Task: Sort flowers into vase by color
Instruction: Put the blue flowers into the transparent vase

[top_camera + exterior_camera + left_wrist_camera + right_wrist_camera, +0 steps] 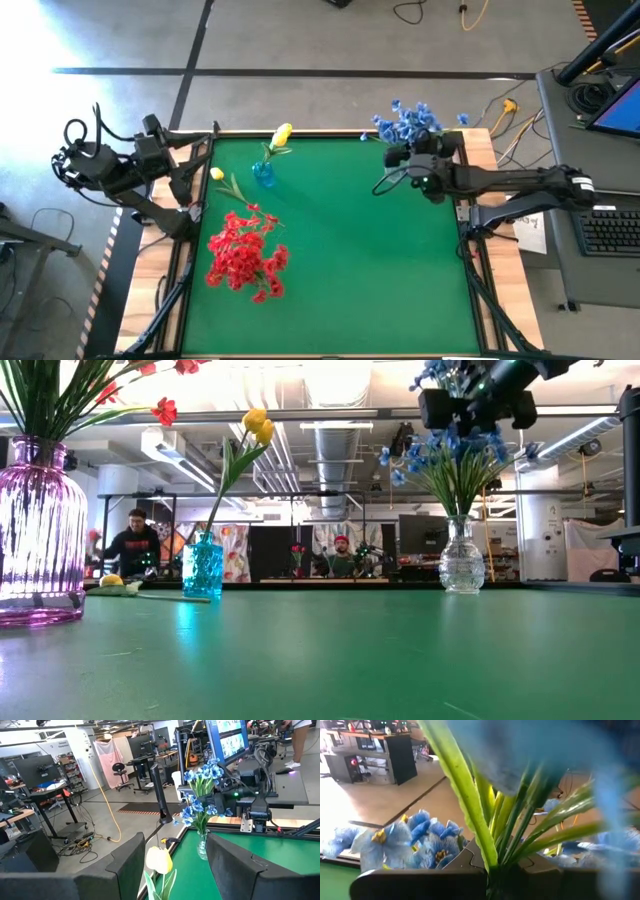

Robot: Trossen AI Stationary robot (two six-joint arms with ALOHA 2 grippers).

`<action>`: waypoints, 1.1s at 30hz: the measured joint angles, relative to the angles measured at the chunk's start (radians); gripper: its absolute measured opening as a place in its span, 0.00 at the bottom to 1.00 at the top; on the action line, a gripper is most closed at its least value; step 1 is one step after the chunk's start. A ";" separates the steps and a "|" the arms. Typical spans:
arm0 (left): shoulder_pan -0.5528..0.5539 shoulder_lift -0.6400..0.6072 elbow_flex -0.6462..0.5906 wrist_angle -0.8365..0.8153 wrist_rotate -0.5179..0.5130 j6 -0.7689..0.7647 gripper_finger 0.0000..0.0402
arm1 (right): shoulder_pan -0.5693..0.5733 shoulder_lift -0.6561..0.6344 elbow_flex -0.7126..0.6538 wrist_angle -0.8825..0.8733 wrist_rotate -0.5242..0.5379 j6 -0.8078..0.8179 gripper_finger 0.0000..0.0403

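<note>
We see three vases on the green counter [400, 290], each collecting one colour. The red flowers [245, 255] fill the purple vase [40, 530] near the left edge. The blue flowers [410, 122] stand in the clear glass vase [461, 560] at the far right corner. One yellow flower [282, 135] stands in the small blue vase [263, 175] near the far edge, and a second yellow flower [220, 178] lies flat on the counter just beside it, not yet sorted.

The right tool [408, 155] hangs right above the blue bunch, clenched on green stems of the blue flowers, as its wrist view shows them rising from between the fingers. We judge it is settling a blue stem into the clear vase, which is why it sits so high and so close over the blossoms.

The left tool [172, 865] is released and holds nothing; it waits at the left edge of the counter, facing the upright yellow blossom.

The whole middle and near side of the counter give free room. The tight spots are the far corner, where the clear vase stands near the edge, and the left side, where the red blossoms spread wide next to the lying flower.
</note>
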 joint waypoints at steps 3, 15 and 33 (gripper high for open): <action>0.000 0.000 0.000 0.000 0.000 0.000 0.48 | 0.000 0.015 0.000 0.000 0.000 0.001 0.05; 0.000 0.000 0.000 0.001 0.000 0.000 0.48 | 0.000 -0.017 0.000 -0.001 -0.001 0.047 0.26; 0.000 0.000 0.000 0.001 -0.001 -0.005 0.48 | 0.003 -0.063 0.031 -0.100 -0.183 0.086 0.55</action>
